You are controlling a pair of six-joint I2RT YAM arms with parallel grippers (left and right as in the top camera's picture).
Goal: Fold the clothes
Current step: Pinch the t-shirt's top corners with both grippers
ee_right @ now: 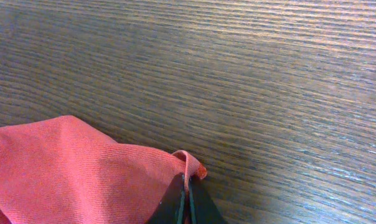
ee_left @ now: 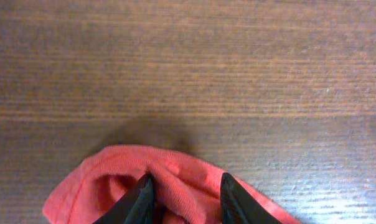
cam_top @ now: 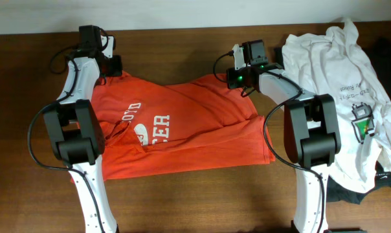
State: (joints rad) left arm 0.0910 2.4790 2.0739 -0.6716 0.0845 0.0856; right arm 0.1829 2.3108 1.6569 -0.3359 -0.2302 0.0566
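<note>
Now, right end effector (ee_right: 188,186) clamped on shirt (ee_right: 70,168); left end effector (ee_left: 187,186) half-open astride it.

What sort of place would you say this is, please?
Probably a robotics lab bench, not a home: a left arm and right arm mounted at a wooden table, an orange tee spread between them, white clothes heaped aside.

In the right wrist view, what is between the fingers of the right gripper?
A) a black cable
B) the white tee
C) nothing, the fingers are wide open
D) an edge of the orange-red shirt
D: the right gripper is shut on a small fold at the edge of the orange-red shirt; the white tee lies apart from it, at the robot's right.
</note>
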